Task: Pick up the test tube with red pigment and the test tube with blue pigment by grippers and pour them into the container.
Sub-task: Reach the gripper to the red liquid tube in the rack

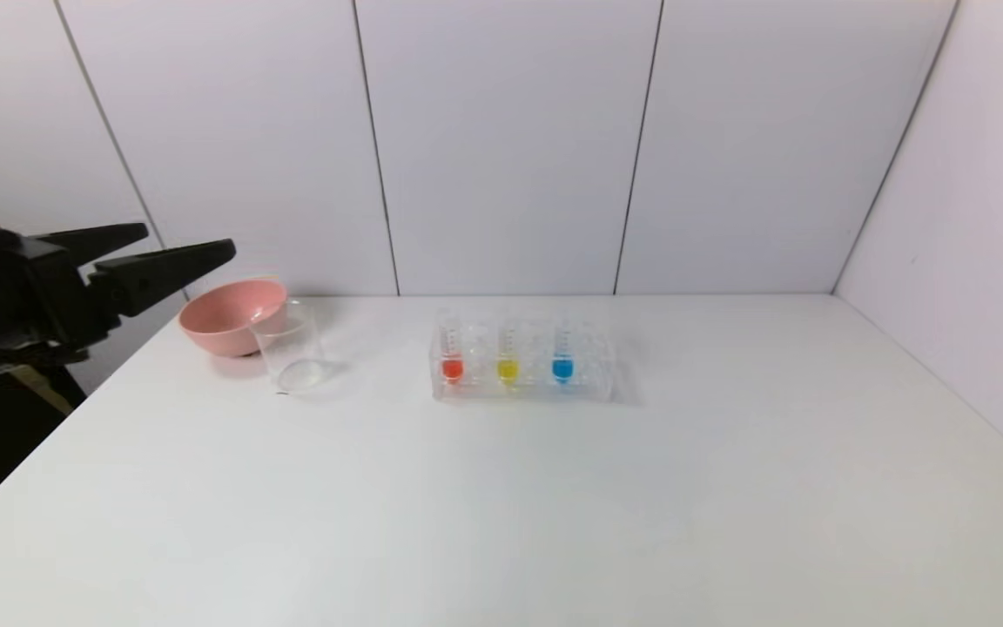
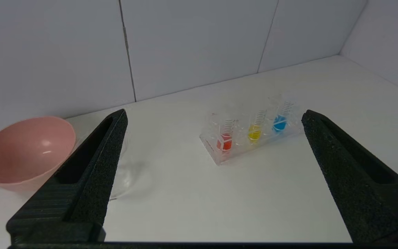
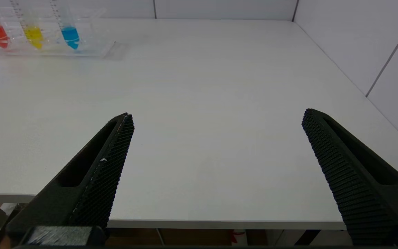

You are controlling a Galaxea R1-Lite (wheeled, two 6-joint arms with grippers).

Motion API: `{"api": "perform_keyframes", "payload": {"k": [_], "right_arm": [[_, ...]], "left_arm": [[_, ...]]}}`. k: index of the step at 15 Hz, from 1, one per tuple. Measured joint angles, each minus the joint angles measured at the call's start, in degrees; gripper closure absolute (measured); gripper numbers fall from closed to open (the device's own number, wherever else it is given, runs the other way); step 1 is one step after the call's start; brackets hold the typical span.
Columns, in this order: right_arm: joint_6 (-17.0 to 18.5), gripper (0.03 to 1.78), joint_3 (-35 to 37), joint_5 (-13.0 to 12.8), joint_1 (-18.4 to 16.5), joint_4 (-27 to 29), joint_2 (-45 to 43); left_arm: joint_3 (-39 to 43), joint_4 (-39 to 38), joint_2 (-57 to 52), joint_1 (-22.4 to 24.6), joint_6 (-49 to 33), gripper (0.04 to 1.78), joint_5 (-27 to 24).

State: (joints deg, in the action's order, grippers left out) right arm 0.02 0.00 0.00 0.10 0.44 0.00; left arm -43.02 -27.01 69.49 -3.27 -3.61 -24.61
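Starting the reach: left gripper (image 1: 184, 241) wide open, empty, beyond table (image 1: 501, 505) left edge. Slim clear red-pigment tube (image 1: 452, 355) and blue-pigment tube (image 1: 562, 355) upright in clear rack (image 1: 522, 389) mid-table toward back edge; clear beaker (image 1: 291, 350) near back-left corner. Right gripper (image 3: 216, 117) wide open, empty, at front edge. Next: lower onto red tube.

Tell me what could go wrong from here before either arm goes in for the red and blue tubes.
1. The yellow tube stands right between the red tube and the blue tube in the clear rack; wide-open fingers could knock it or drag the rack.
2. The beaker touches or nearly touches the pink bowl, so a pour could land in the bowl.
3. The left gripper hovers beside the bowl and could bump it; the right gripper waits open at the table's near edge.
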Motion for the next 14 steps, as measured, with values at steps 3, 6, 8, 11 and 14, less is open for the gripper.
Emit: {"api": "perform_keyframes", "payload": {"k": [3, 6, 8, 11, 14], "right_arm": [[-0.02, 0.04, 0.0, 0.0, 0.0, 0.0, 0.0], [-0.02, 0.04, 0.0, 0.0, -0.05, 0.0, 0.0], [-0.02, 0.04, 0.0, 0.0, 0.0, 0.0, 0.0], [-0.02, 0.04, 0.0, 0.0, 0.0, 0.0, 0.0], [-0.02, 0.04, 0.0, 0.0, -0.05, 0.0, 0.0]], "left_arm": [[-1.13, -5.53, 7.13, -2.05, 0.15, 0.06, -0.11], [-3.19, -9.03, 13.89, -2.77, 0.23, 0.06, -0.29], [-4.08, -12.86, 18.74, -3.38, 0.39, 0.06, -0.35], [-4.91, -21.38, 26.27, -4.74, 0.61, 0.06, -1.84], [-6.69, -24.69, 31.89, -5.6, 0.67, 0.06, -8.46]]}}
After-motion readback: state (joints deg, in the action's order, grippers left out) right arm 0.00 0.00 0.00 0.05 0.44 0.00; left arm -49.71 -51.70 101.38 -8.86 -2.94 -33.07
